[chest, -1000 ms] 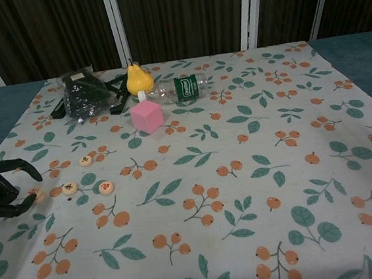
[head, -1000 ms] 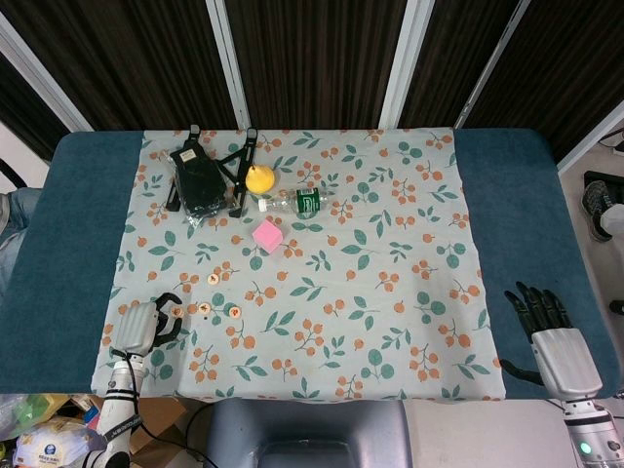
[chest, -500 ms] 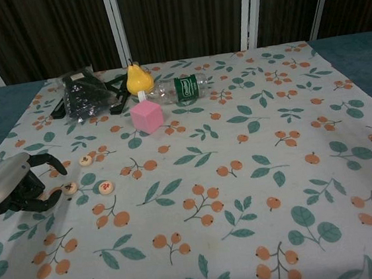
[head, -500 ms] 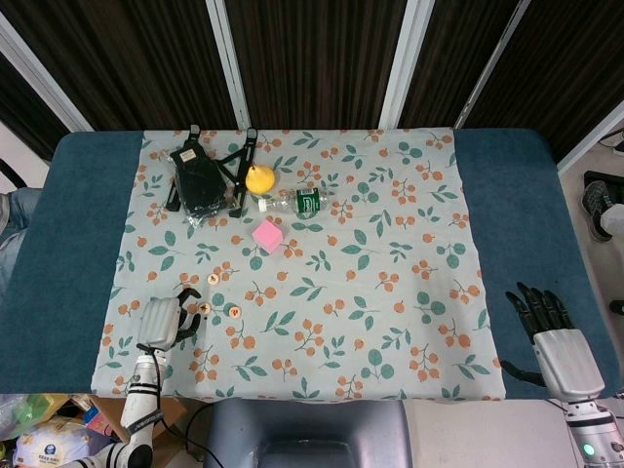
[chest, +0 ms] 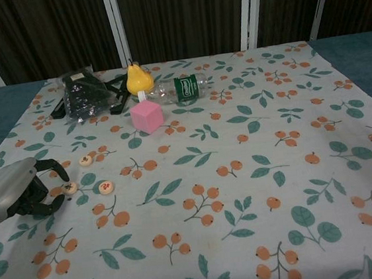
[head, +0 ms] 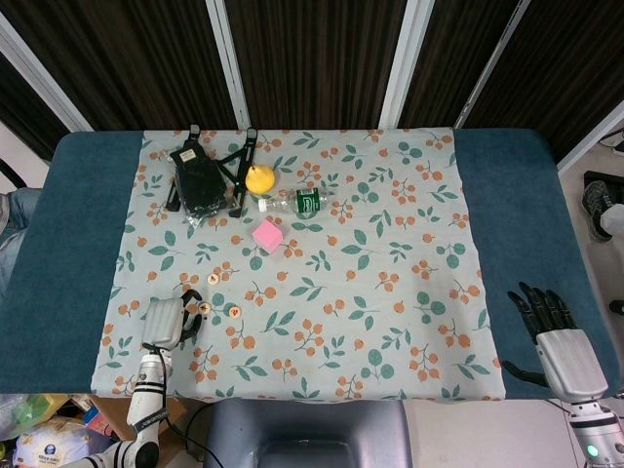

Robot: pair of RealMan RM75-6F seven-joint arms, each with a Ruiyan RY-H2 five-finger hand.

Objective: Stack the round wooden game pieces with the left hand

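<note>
Tablecloth [head: 390,292]: floral | table [head: 58,244]: blue | left hand [chest: 15,192] fingers: curled, grasp unclear

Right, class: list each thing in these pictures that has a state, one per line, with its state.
left hand: fingers curled beside the game pieces, nothing visibly held
right hand: open, off the cloth
game pieces: three showing, flat, unstacked
plastic bottle: lying on its side
pink cube: resting flat

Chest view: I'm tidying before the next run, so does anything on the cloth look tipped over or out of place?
The clear plastic bottle lies on its side at the far edge, beside the yellow pear. The wooden pieces lie flat and unstacked by the left robot hand. Nothing looks spilled or damaged.
</note>
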